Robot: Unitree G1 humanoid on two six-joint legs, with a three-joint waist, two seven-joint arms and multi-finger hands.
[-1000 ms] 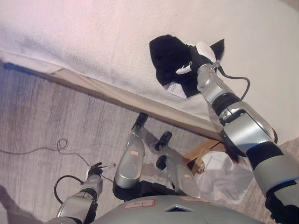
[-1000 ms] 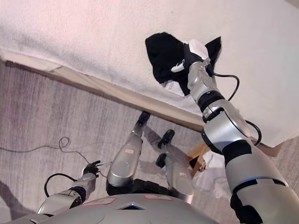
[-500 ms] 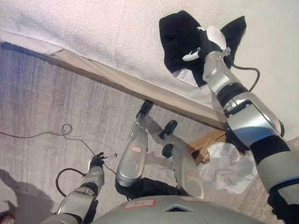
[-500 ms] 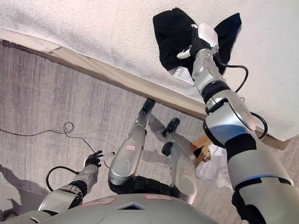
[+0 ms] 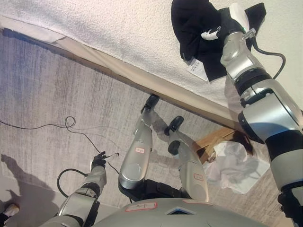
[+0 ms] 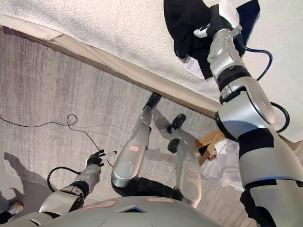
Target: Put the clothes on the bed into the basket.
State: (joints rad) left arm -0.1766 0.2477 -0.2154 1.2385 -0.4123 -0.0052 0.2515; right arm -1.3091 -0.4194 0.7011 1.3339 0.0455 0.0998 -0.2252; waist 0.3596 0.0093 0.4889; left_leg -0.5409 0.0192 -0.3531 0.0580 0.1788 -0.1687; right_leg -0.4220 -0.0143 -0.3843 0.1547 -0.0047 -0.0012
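Note:
A black garment (image 5: 191, 23) lies bunched on the white bed (image 5: 118, 28) near its top right, with a white label (image 5: 196, 67) hanging from its lower edge. My right hand (image 5: 218, 29) reaches over the bed's edge and is closing on the garment, one white fingertip showing against the cloth. A wooden-framed basket (image 5: 213, 141) with a white liner (image 5: 234, 163) stands on the floor below the bed's edge, partly hidden by my right arm. My left hand (image 5: 98, 161) hangs low over the floor at lower left, fingers relaxed and holding nothing.
The bed's beige base board (image 5: 109, 61) runs diagonally across the view, with grey carpet (image 5: 47, 94) below it. A thin dark cord (image 5: 47, 127) lies on the carpet at left. A person's shoe (image 5: 7, 210) shows in the lower left corner.
The whole picture has shifted, so the bed edge, the garment and my right hand sit higher and further right. My right hand is now closing on the black garment.

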